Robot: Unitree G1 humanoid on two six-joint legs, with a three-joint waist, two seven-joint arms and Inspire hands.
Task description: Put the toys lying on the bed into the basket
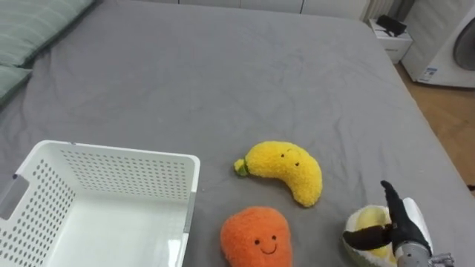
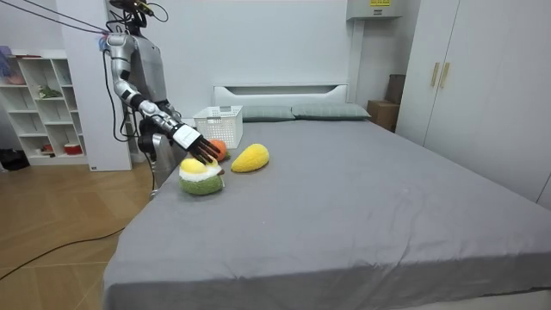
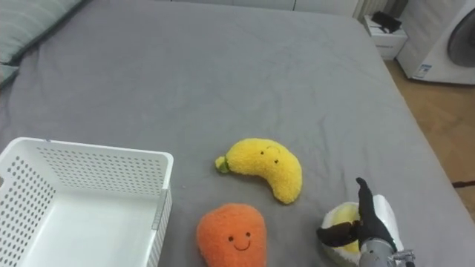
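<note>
While right hand (image 1: 408,228) spreads, plush toy (image 1: 369,220) sits below thumb (image 1: 365,238) & fingers (image 1: 389,194).

From my station I see a silver-grey torso and upper arm beside the bed (image 2: 362,207), with black joints down the arm. The right hand (image 1: 410,228) has a white back and black fingers (image 1: 389,199). Thin ropes rise from the shoulders, and a dark cable trails over the floor off the bed's near corner.

No readable text, labels or numbers anywhere.
</note>
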